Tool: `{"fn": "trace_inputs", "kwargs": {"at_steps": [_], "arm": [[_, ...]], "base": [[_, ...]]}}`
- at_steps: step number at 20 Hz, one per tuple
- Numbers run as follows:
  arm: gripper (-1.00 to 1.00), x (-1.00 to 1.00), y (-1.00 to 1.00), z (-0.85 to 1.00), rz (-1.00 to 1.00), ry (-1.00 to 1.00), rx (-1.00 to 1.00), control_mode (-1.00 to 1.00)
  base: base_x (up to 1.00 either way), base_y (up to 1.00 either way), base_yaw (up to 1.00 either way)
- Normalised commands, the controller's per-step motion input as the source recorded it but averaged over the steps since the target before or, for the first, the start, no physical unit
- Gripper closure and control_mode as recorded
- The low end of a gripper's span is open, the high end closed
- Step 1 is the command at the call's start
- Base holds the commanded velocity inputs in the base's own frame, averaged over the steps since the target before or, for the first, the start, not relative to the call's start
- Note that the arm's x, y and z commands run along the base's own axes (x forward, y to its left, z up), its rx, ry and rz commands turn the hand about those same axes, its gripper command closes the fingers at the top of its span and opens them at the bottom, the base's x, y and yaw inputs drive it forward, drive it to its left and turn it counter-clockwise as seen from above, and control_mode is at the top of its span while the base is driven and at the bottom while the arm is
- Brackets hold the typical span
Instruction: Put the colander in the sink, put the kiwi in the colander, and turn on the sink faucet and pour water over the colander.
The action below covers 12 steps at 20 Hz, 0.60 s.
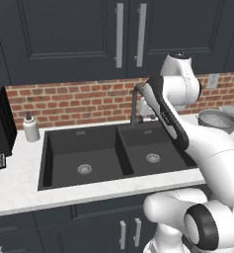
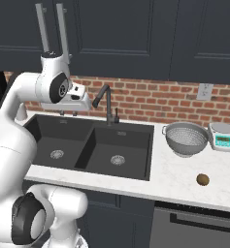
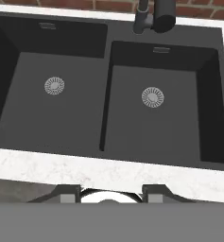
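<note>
On the counter right of the sink (image 2: pixel 150 145), the colander (image 2: pixel 186 138) sits mouth-up; jaws spread, empty

You looked down into the matte black double-basin sink (image 3: pixel 61 123), a round silver drain (image 3: pixel 152 97) in each basin, the dark-grey metal faucet (image 3: pixel 153 19) behind, white speckled worktop (image 3: pixel 108 172) nearest.

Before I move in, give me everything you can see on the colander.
The colander is a round silvery-grey metal bowl, perforated all over with fine holes. It stands upright and empty on the white counter, right of the sink and close to the brick wall. A small kitchen scale sits close beside it on the right; the kiwi lies apart, nearer the counter's front edge. Nothing grips it. In the left base view its rim shows behind the arm.
</note>
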Motion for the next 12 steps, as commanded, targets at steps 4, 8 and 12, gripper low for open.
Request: {"fn": "trace_inputs", "kwargs": {"at_steps": [4,8,12], "arm": [[-1.00,-0.10,-0.01,-0.03,0.00,0.00,0.00,-1.00],[-1.00,-0.35,-0.13,-0.29,0.00,0.00,-0.17,-1.00],[-1.00,-0.55,-0.34,-0.23,0.00,-0.04,-0.03,-1.00]], "base": [[0.00,0.00,0.00],[0.00,0.00,0.00],[0.00,0.00,0.00]]}}
